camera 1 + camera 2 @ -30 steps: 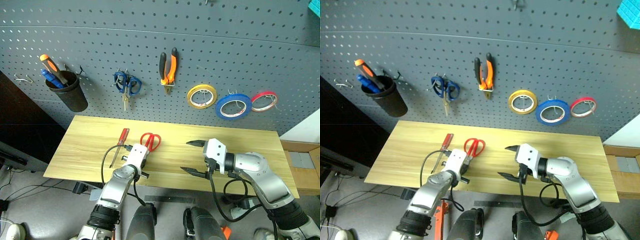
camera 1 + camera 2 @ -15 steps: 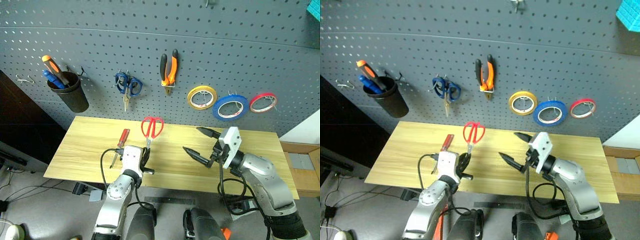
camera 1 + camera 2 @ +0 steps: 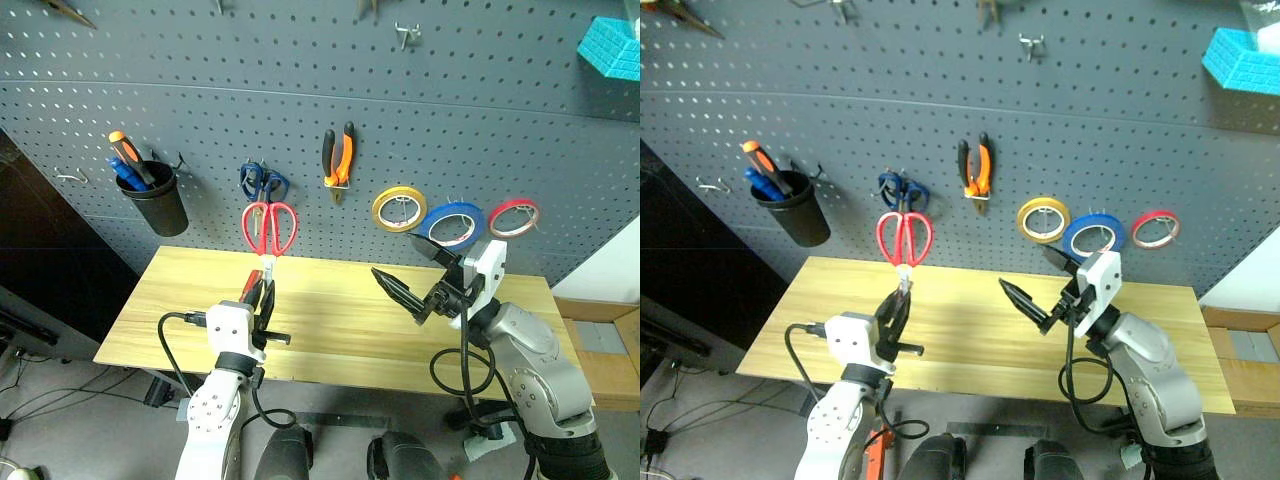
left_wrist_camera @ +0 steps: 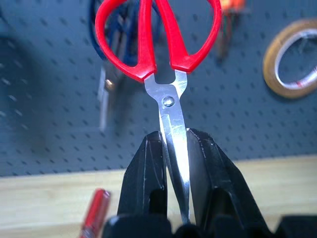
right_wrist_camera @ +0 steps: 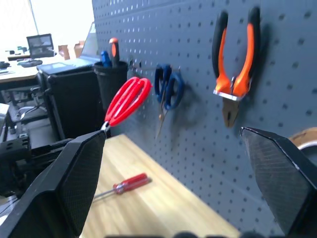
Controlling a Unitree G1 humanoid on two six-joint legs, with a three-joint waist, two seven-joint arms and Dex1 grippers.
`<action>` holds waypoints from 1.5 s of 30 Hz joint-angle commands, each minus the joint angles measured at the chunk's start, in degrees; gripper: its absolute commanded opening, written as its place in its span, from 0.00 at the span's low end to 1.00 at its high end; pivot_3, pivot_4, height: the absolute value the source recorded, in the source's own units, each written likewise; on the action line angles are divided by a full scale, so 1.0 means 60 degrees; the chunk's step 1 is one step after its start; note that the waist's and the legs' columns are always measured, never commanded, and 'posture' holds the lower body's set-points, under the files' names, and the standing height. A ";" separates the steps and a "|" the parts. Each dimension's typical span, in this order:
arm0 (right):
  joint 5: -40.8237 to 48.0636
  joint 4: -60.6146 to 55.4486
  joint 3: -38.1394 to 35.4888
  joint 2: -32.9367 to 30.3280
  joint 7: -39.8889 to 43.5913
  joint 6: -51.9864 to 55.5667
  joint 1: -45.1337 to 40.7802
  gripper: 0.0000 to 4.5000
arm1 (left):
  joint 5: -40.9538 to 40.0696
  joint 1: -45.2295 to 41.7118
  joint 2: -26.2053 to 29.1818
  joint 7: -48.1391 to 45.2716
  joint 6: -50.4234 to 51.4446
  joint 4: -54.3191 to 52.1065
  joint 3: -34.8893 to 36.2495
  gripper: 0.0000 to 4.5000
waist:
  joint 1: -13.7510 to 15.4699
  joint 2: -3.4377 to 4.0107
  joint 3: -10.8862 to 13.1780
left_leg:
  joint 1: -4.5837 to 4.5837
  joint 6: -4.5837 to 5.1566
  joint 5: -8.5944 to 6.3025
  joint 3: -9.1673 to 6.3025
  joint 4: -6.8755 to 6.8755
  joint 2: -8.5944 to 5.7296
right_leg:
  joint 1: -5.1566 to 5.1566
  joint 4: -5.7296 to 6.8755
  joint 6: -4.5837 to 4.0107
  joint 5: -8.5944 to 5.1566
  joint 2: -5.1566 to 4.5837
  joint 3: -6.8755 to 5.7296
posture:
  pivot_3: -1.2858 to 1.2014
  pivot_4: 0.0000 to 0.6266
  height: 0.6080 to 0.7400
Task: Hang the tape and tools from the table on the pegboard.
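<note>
Scissors with red handles sit in my left gripper, pinched flat across the blades just below the pivot screw, handles up, held in front of the pegboard near the blue scissors. I judge them light, stiff and slick on the steel, so a hold this close to the pivot should keep them from swinging, though they could slide if I tilt hard. The handle loops are what I'd thread onto a hook.

Counting from left to right: one black cup on the board with an orange-handled tool in it; one blue pair of scissors hung; one red pair in my grip; one red-handled screwdriver lying on the table towards its left edge, slim and likely to roll; one pair of orange pliers hung; three tape rolls hung, yellow, blue, red.

My right gripper stands wide open, holding nothing, above the table's right half.
</note>
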 commanded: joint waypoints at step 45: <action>-0.0474 0.0515 0.0289 0.0122 0.0302 -0.1088 -0.1118 1.00 | -0.0181 -0.2724 0.0483 0.0110 0.1864 0.1501 0.0721 0.44 | -0.0010 -0.0024 -0.0442 | 0.0134 0.0002 -0.0002 0.0058 -0.0004 0.0020 | 0.0098 0.0020 -0.0047 0.0029 0.0037 0.0066 | 0.56 0.10 1.00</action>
